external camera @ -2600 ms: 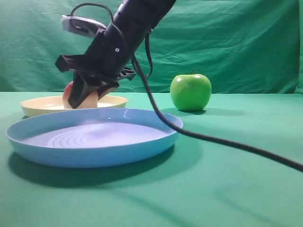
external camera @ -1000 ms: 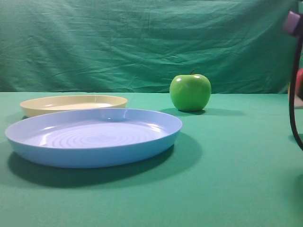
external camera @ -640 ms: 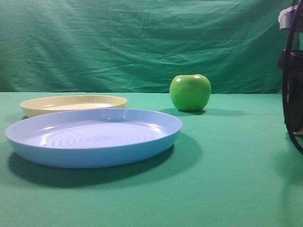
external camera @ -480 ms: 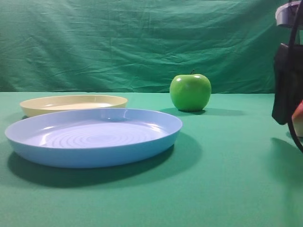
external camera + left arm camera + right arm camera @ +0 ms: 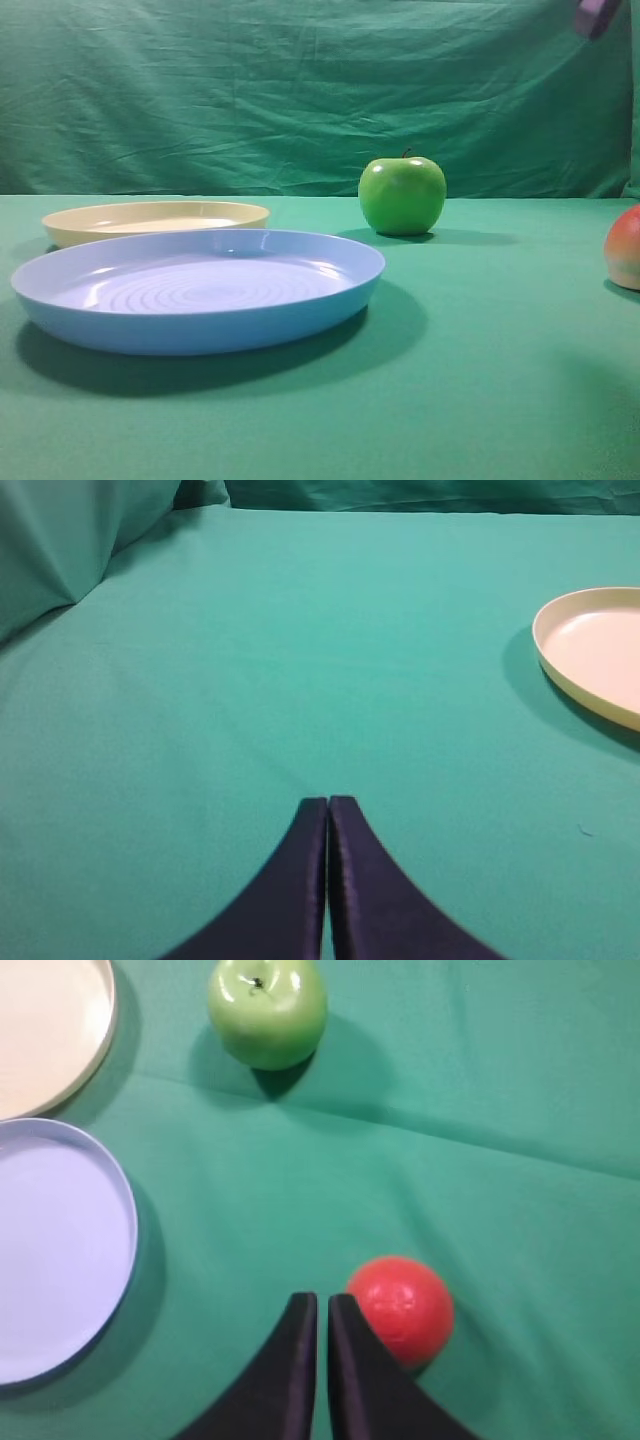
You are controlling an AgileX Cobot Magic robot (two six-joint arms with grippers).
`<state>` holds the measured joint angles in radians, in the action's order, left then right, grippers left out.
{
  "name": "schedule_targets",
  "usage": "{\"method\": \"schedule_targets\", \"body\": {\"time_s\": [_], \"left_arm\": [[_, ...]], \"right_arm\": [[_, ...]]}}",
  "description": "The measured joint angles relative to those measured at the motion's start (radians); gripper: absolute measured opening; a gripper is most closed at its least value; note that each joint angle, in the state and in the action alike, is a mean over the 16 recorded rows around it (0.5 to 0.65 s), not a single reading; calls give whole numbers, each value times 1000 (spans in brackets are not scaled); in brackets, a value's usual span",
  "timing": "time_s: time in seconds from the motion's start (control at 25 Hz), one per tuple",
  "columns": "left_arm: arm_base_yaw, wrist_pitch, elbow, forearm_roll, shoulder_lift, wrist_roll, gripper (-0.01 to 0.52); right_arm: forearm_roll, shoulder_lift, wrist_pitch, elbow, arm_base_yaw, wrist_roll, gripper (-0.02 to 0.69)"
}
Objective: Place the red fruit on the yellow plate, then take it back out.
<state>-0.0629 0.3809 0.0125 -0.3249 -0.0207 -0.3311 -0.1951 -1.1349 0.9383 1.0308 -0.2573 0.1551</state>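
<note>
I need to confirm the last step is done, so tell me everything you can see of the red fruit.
The red fruit is round and smooth, red on top fading to pale yellow-orange low on its side. It sits on the green cloth, off both plates, at the right edge of the exterior view. The right gripper is shut well above it, not around it. Nothing but the cloth seems to touch it.

Red fruit (image 5: 401, 1307), green apple (image 5: 267, 1010), cream-yellow plate (image 5: 155, 220), light blue ringed plate (image 5: 200, 290), green cloth (image 5: 480, 380).
</note>
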Motion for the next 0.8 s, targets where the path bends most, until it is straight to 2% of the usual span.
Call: {"method": "schedule_targets", "body": {"time_s": [0.2,0.8], "left_arm": [[0,0,0,0,0,0,0],[0,0,0,0,0,0,0]], "right_arm": [[-1,162,65,0,0,-1,0],[91,649,270,-41,0,-108,0]]}}
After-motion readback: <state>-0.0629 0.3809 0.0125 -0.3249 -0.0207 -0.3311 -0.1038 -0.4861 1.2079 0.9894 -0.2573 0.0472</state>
